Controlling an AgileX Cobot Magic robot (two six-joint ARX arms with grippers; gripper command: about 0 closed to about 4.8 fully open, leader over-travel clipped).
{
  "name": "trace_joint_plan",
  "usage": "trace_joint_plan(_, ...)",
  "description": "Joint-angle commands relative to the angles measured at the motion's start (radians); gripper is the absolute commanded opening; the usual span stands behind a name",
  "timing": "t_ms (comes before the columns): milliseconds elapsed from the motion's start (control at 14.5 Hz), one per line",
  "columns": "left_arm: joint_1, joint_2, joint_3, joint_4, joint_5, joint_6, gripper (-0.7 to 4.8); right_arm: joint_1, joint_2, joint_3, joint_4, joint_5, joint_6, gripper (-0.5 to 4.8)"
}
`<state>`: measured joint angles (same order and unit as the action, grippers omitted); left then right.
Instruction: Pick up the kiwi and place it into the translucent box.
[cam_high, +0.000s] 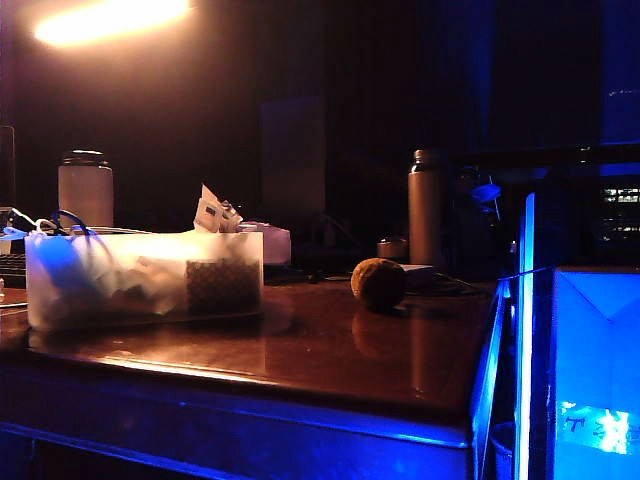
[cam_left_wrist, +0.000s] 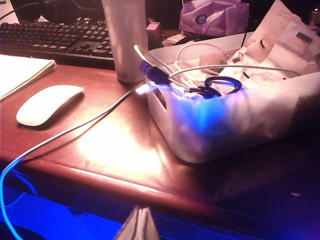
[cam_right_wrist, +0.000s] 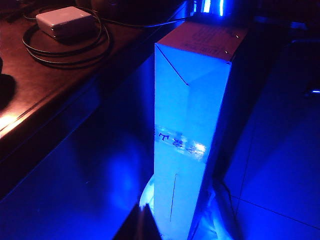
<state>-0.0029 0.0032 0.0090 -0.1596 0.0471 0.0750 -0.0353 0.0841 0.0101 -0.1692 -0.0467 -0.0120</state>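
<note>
Off-table, left pincer (cam_left_wrist: 137, 225) and right pincer (cam_right_wrist: 140, 225) closed, empty.

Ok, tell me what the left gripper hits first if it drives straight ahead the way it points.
Probably the translucent box: the left gripper, fingers shut, sits higher than the table top, aimed nearly level toward its near corner. Depth is unclear.

I count one kiwi (cam_high: 378, 283) on my worktop (cam_high: 320, 350), beside one translucent box (cam_high: 145, 278). Behind that box: one jar (cam_high: 85, 187), one flask (cam_high: 425, 207). Near it: one mouse (cam_left_wrist: 47, 104), one keyboard (cam_left_wrist: 55, 37).
</note>
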Motion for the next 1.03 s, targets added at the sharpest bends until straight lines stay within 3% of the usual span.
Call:
trace_joint_plan(69, 0.002, -0.003, -0.003, -0.018, -0.002, 0.003, -0.04, 0.001, -0.003, -0.004, 0.015, -0.033, 0.008, -0.01)
trace_joint_plan(481, 0.002, -0.003, -0.003, -0.014, -0.002, -0.001, -0.04, 0.001, -0.003, -0.001, 0.169, -0.089, 0.009, -0.01)
trace_joint_plan(550, 0.002, -0.003, -0.003, 0.003, -0.002, -0.027, -0.04, 0.001, -0.005, -0.001, 0.201, -0.091, 0.025, -0.01)
trace_joint_plan(619, 0.002, -0.003, -0.001, 0.060, 0.000, -0.123, -0.04, 0.001, -0.005, 0.000, 0.262, -0.089, 0.080, -0.01)
trace_joint_plan(757, 0.002, -0.003, 0.016, 0.183, -0.001, -0.225, -0.04, 0.001, -0.005, 0.007, 0.374, -0.069, 0.209, -0.01)
trace_joint_plan(825, 0.002, -0.003, 0.050, 0.170, -0.002, -0.261, -0.04, 0.001, -0.004, 0.032, 0.361, -0.047, 0.259, -0.01)
trace_joint_plan(1032, 0.002, 0.043, 0.219, 0.113, -0.062, -0.277, -0.04, 0.000, 0.013, 0.171, 0.246, 0.035, 0.258, -0.01)
